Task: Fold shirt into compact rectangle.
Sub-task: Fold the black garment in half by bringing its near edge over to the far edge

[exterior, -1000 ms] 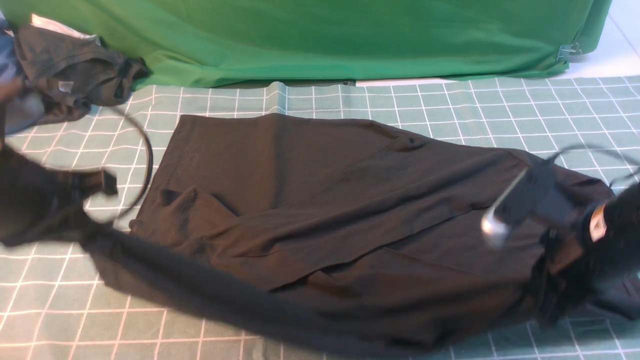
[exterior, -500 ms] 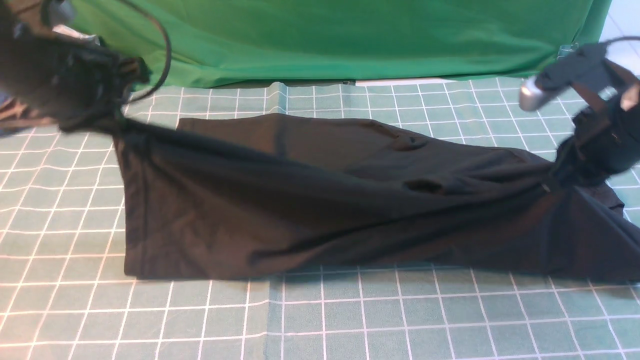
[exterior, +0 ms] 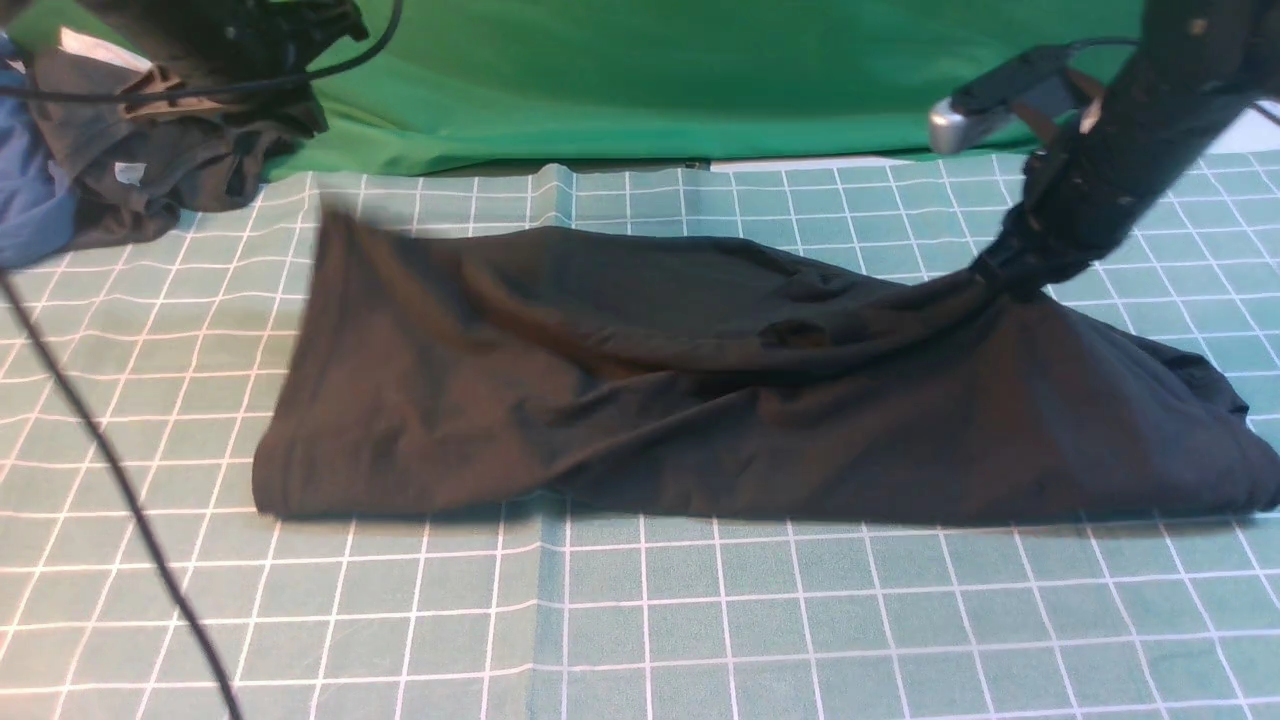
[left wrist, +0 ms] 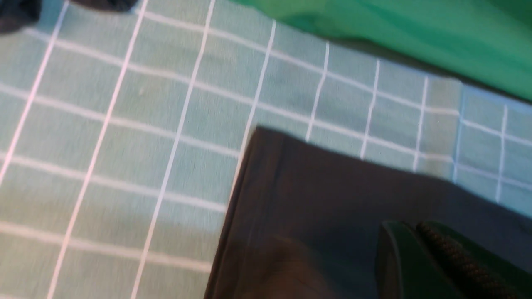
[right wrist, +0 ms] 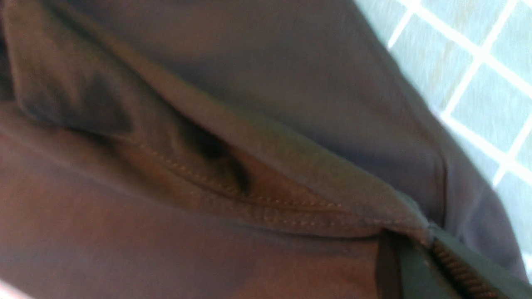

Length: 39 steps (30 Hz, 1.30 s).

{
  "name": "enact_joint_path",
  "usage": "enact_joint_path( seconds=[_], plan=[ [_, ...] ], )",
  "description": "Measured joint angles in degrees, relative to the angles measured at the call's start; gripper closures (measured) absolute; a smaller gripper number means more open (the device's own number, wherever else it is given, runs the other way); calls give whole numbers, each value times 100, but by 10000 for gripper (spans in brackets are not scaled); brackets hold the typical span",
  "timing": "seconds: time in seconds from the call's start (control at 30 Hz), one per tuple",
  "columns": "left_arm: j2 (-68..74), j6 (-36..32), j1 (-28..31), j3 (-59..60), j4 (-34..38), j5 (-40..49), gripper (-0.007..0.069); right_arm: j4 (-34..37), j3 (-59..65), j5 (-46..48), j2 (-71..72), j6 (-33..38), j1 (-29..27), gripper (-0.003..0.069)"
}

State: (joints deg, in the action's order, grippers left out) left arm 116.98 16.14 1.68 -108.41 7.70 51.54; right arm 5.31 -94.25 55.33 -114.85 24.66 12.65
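Across checked cloth (exterior: pixel 700 620), long black shirt (exterior: pixel 600 400) lying flat save one raised peak at its far right edge; right gripper (exterior: pixel 1003 278) pinching that fabric; left gripper (left wrist: pixel 410 230) pressed together, empty, near the far left corner

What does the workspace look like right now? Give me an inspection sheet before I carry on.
Surface: teal checked cloth, flat, with one seam running front to back.
Job's things: shirt lies as a long band across the table, its right part pulled up.
Clutter: dark grey garment and blue garment heaped at the far left corner.
Grippers: right gripper shut on the shirt's fabric; left gripper shut, raised at the far left, nothing seen between its fingers.
Cables: black cable crosses the near left of the front view.
Surroundings: green backdrop behind the table.
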Motion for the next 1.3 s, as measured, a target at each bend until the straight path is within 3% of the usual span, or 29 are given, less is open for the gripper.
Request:
enact_joint_path(
  seconds=[0.23, 0.33, 0.47, 0.63, 0.77, 1.07, 1.17, 1.3],
  plan=[
    [585, 4, 0, -443, -69, 219, 618, 5, -604, 6, -674, -310, -77, 637],
    [622, -429, 0, -486, 40, 515, 618, 1, -626, 26, -763, -359, -95, 625],
    [627, -1773, -18, -534, 267, 1463, 618, 1, -626, 14, -761, -363, -95, 550],
    [695, -2302, -67, -546, 117, 1802, 599, -1, -630, 55, -761, -498, -95, 467],
    [930, -2486, -118, -559, -215, 1814, 495, -6, -630, 97, -761, -539, -95, 431],
    [1391, -2851, -392, -559, -714, 1164, 109, -6, -630, 153, -761, -593, -106, 421],
    [1508, -2855, -399, -559, -770, 1068, 50, -6, -630, 153, -761, -599, -106, 421],
    [1648, -2883, -399, -559, -831, 1157, 53, -6, -630, 158, -761, -599, -106, 421]
  ],
)
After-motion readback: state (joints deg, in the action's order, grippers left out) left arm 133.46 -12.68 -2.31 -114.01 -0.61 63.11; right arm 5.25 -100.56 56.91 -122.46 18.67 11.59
